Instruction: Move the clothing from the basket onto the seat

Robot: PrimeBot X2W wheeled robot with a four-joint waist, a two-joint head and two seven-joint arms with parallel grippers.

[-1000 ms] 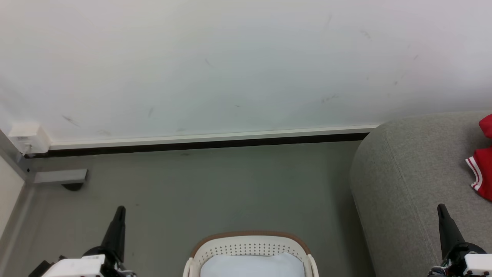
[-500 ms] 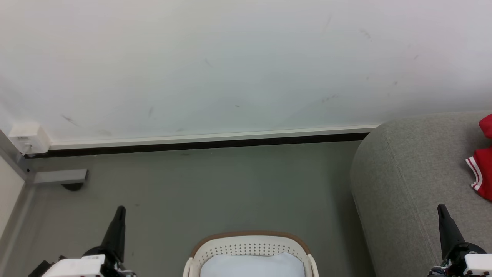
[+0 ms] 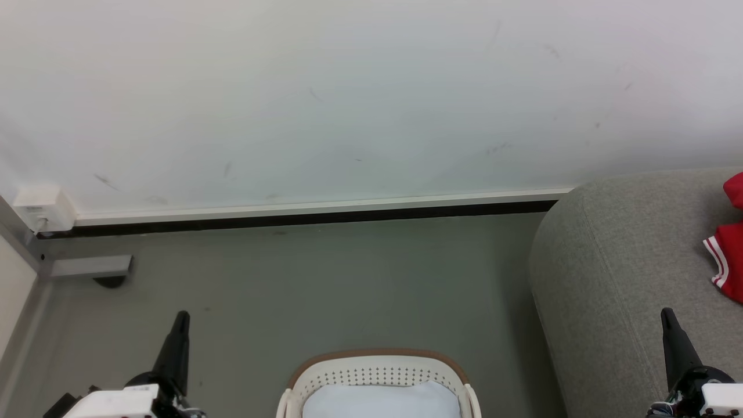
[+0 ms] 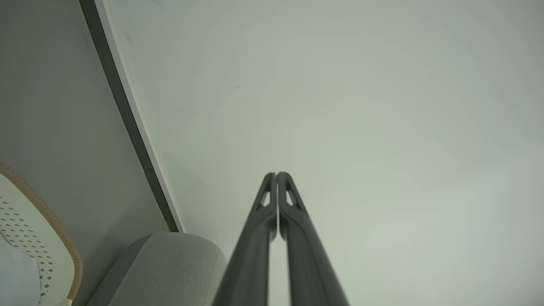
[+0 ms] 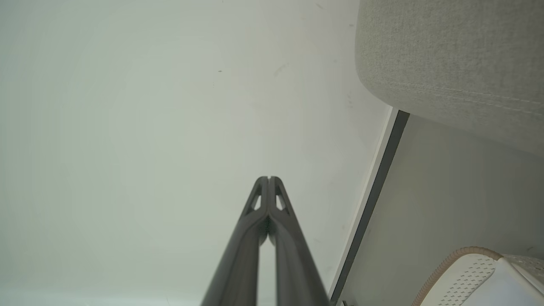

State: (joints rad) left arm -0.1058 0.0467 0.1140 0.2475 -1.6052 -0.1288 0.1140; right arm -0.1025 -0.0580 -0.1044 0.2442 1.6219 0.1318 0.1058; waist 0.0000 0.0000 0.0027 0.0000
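While left pincer [image 3: 182, 316], right pincer [image 3: 666, 313] closed: one basket [image 3: 377, 353], one seat [image 3: 609, 261].

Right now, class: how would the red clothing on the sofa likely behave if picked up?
The clothing lies in soft folds on the seat, so it would probably hang floppy from a pinch. It looks like thin fabric, so it is likely light. Cloth should neither roll nor break, though it may drag across the seat.

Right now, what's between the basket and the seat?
Nothing. In the head view, only a bare strip of grey floor separates the basket from the seat.
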